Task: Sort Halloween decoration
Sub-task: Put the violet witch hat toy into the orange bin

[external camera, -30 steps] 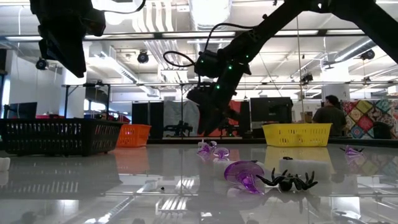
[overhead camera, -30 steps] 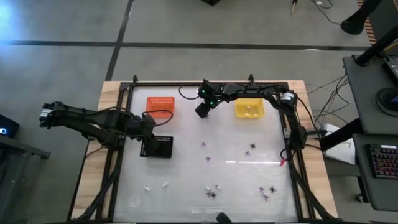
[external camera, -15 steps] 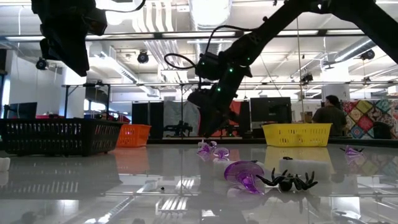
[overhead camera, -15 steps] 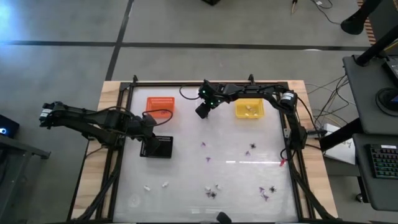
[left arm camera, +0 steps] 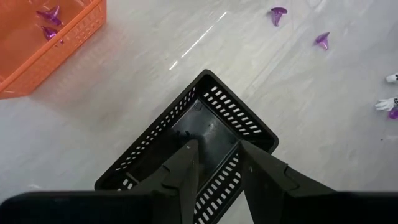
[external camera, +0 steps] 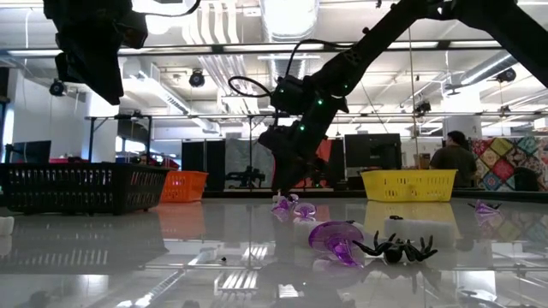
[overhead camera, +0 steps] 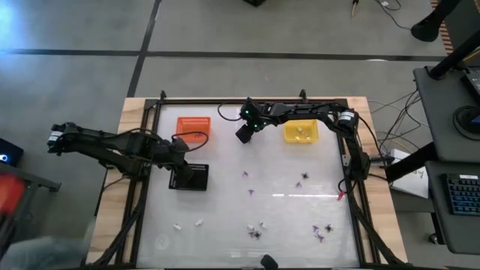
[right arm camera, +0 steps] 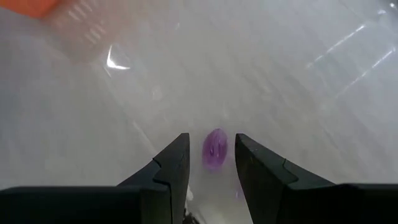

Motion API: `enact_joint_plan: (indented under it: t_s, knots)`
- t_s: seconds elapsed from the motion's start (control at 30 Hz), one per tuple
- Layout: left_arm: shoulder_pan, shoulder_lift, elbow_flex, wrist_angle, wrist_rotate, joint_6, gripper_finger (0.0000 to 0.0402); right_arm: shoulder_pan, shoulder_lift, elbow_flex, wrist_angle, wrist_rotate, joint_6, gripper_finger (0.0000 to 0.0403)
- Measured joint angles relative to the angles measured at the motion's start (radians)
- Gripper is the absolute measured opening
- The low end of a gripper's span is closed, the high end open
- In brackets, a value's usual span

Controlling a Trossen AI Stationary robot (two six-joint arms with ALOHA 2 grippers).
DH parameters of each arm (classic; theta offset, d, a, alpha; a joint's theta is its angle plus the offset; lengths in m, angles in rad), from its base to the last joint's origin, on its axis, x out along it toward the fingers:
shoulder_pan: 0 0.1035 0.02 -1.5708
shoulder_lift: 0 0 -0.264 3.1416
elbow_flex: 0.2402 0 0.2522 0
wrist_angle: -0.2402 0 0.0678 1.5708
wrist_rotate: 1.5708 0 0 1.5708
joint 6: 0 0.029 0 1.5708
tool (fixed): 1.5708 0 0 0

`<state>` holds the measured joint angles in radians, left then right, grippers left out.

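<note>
My right claw (right arm camera: pixel 211 163) hangs part open and empty, its dark fingers just above a small glossy purple trinket (right arm camera: pixel 215 149) on the smooth, reflective white table (overhead camera: pixel 225 202) at about twelve o'clock, between the orange basket (overhead camera: pixel 193 126) and the yellow basket (overhead camera: pixel 301 131). My left claw (left arm camera: pixel 214 165) hangs released over the black tray (left arm camera: pixel 205 134), a slotted plastic rectangle at about nine o'clock; its floor looks bare, though my own fingers hide part of it.

The rest of the Halloween decoration lies scattered across the table's near half, from four to seven o'clock. I count roughly seven purple or dark pieces and about four whitish ones, too tiny from above for a sure tally. At table height a black spider (external camera: pixel 396 249) touches a translucent purple cap (external camera: pixel 332 239). Two purple pieces (left arm camera: pixel 48 22) lie in the lattice-walled orange basket; whitish bits (overhead camera: pixel 302 131) show in the yellow one.
</note>
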<state>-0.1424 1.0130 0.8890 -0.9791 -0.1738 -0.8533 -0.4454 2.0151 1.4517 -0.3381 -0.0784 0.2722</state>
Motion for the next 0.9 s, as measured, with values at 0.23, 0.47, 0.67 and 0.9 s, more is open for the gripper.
enact_joint_plan:
  t_s: [0.23,0.47,0.67,0.9]
  knots:
    - [0.0,0.0,0.0,0.0,0.0,0.002,0.0096,0.0,0.0,-0.002,0.012,0.0,0.0,0.0117]
    - [0.0,0.0,0.0,-0.001,0.0,0.002,0.0096,-0.001,0.0,-0.006,0.004,0.0,0.007,0.0093]
    - [0.0,0.0,0.0,-0.001,0.0,0.002,0.0096,0.0,0.0,-0.011,-0.006,0.0,0.008,0.0062]
    - [0.0,0.0,0.0,-0.001,0.0,0.002,0.0096,-0.001,0.0,-0.017,-0.005,0.0,0.008,0.0026]
